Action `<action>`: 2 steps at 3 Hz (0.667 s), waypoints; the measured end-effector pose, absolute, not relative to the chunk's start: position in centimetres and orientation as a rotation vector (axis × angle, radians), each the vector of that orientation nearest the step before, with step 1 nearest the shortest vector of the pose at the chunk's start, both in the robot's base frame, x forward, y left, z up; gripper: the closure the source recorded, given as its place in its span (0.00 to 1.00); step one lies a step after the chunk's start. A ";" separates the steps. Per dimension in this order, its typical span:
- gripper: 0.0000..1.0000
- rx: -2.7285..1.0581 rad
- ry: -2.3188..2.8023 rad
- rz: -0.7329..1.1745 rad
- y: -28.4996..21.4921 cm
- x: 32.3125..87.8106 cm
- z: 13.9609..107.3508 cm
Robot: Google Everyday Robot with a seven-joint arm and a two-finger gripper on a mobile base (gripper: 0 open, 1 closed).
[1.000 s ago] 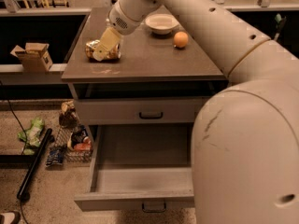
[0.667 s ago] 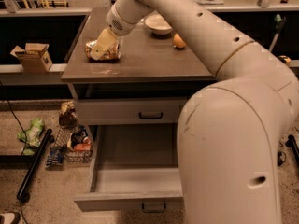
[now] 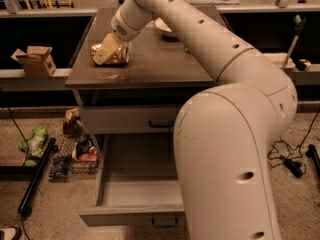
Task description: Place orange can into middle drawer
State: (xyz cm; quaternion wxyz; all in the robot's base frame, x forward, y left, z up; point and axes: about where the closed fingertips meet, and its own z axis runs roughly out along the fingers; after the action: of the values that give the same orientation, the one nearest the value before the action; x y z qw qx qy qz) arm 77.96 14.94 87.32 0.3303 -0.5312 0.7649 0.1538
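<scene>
The orange can (image 3: 116, 57), crushed and golden, lies on the left part of the grey cabinet top (image 3: 150, 64). My gripper (image 3: 108, 51) reaches down from the upper right and sits on the can, with a pale finger (image 3: 105, 50) across its front. It is open at the can, which still rests on the top. The middle drawer (image 3: 135, 194) is pulled out wide below, and nothing shows inside it. My arm covers its right part.
The top drawer (image 3: 145, 120) is shut. A white bowl (image 3: 164, 28) stands at the back of the cabinet top, half hidden by my arm. A cardboard box (image 3: 35, 60) sits on the left shelf. A wire basket (image 3: 75, 156), a green bag (image 3: 32, 144) and a black pole (image 3: 35, 179) lie on the floor at left. Cables (image 3: 285, 159) lie at right.
My arm now fills more of the right side, hiding the round orange fruit. The gripper stays at the can, which has not moved on the top.
</scene>
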 end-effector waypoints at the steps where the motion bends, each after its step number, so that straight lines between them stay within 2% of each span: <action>1: 0.00 -1.388 2.009 0.404 15.6 78.7 86.5; 2: 0.00 -1.390 2.018 0.419 16.0 79.2 85.5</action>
State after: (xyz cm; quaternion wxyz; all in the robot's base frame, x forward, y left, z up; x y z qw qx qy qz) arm 79.20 16.03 85.46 0.3221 -0.5295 0.7684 0.1597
